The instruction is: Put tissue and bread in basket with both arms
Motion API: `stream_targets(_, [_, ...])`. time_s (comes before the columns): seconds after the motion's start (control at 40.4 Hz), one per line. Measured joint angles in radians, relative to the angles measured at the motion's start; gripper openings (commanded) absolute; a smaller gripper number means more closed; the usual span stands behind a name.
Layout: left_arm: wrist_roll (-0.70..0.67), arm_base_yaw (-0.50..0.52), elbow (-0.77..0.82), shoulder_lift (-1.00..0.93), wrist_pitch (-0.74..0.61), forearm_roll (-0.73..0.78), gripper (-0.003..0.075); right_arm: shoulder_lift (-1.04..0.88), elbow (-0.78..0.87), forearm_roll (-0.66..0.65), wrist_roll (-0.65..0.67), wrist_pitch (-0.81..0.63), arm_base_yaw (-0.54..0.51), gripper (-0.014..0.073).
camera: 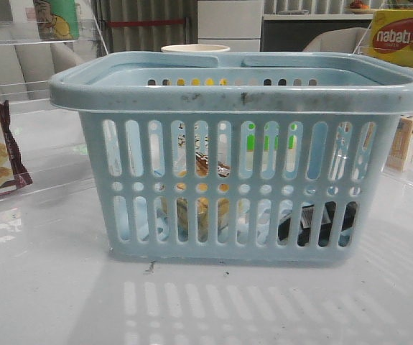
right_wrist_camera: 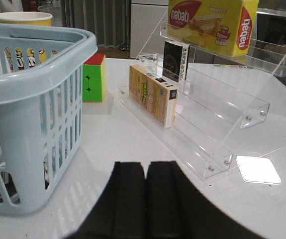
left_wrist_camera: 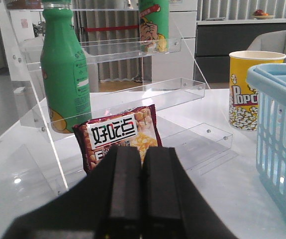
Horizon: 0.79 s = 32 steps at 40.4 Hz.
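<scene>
Pale blue basket (camera: 242, 90), black pincers.

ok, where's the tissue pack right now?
In the front view, the tissue lies inside the basket, on its floor at the right, seen through the slots; the bread sits to its left.

Left claw (left_wrist_camera: 142, 191) and right claw (right_wrist_camera: 145, 199) closed, empty.
</scene>
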Motion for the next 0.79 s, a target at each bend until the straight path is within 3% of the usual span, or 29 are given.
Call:
stream_targets(0.272, [0.0, 0.0, 0.0, 0.0, 0.0, 0.0, 0.0091, 0.0, 0.0, 0.002, 0.0, -0.009, 0.0, 0.0055])
stream_targets(0.495, [0.0, 0.0, 0.0, 0.0, 0.0, 0.0, 0.0091, 0.0, 0.0, 0.002, -0.002, -0.104, 0.0, 0.0055])
stream_targets(0.792, [0.0, 0.0, 0.0, 0.0, 0.0, 0.0, 0.0091, -0.001, 0.0, 0.002, -0.004, -0.084, 0.0, 0.0055])
